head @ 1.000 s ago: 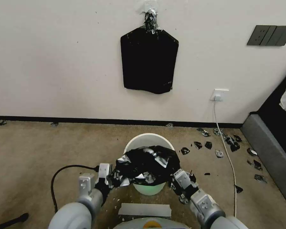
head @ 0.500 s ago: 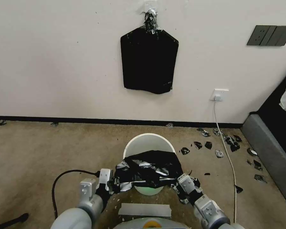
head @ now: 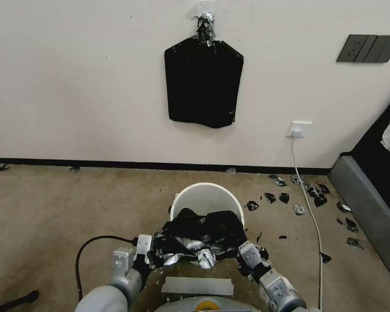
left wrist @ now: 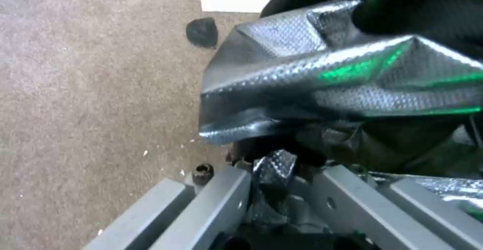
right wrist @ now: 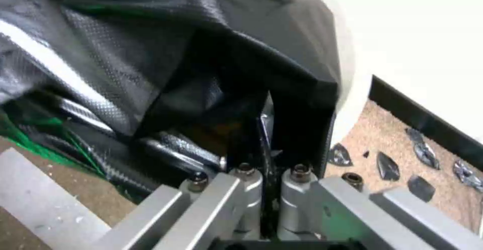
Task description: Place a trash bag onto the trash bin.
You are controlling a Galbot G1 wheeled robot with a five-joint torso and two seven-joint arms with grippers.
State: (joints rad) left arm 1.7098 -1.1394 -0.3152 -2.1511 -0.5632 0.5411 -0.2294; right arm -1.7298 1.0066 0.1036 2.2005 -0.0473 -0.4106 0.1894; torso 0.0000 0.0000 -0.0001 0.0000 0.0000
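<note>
Basically, trash bag is a crumpled black mass in the lower centre of the head view, draped over the near rim of the trash bin and stretched between both hands. Far rim and inner back wall of the bin are visible; its near wall and base are hidden behind the plastic, so how far the bag reaches down the outside is hard to make out. Bin stands on the carpet floor, near the wall.

Left hand at lower left of the bag, clenched on a bag edge; in the left wrist view its fingers pinch a twisted strip of the film. Right hand at lower right, also clamped on the bag; right wrist view shows a thin fold caught between the closed fingers, with the bin wall just beyond.

Both arms cut off by the bottom frame edge.

Black scraps litter the carpet to the right. Flat black bag pack hangs on the wall above.
</note>
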